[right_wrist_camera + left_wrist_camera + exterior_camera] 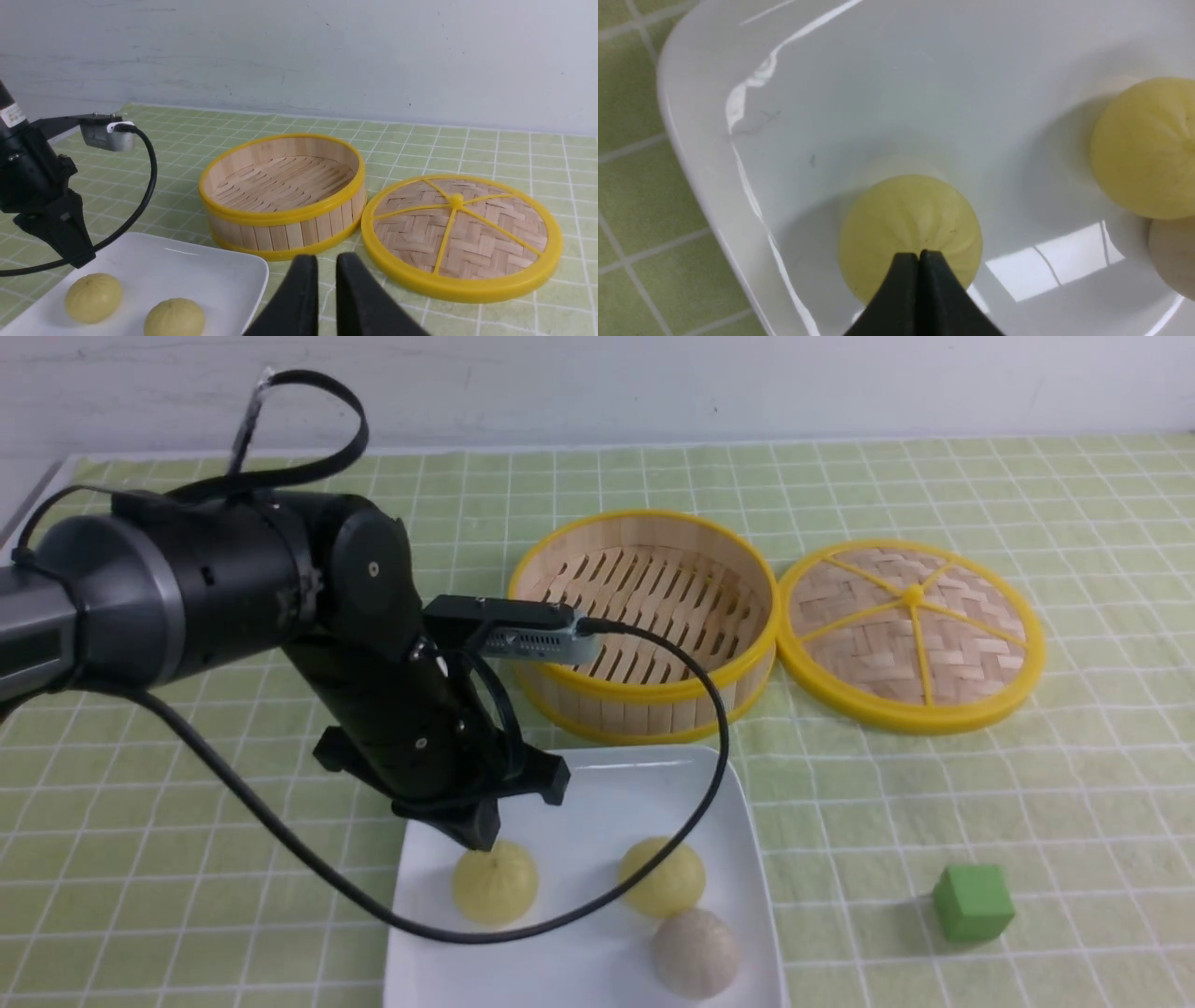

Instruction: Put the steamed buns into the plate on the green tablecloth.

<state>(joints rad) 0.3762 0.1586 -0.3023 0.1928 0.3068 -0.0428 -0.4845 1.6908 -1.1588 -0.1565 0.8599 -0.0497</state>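
Note:
Two pale yellow steamed buns (495, 882) (661, 877) lie in the white square plate (597, 784) on the green tablecloth (934, 803). My left gripper (481, 835) is shut and empty, its tips just over the left bun's far edge. In the left wrist view the shut gripper (919, 254) sits above that bun (909, 224), with the other bun (1143, 144) off to one side. My right gripper (327, 261) is empty, its fingers nearly together, hovering over the cloth near the plate's corner (252, 275). It is out of the front view.
A grey-beige bun (695, 952) lies in the plate beside the right yellow bun. An empty bamboo steamer basket (644, 616) stands behind the plate, with its woven lid (910, 635) to its right. A small green cube (973, 901) sits right of the plate.

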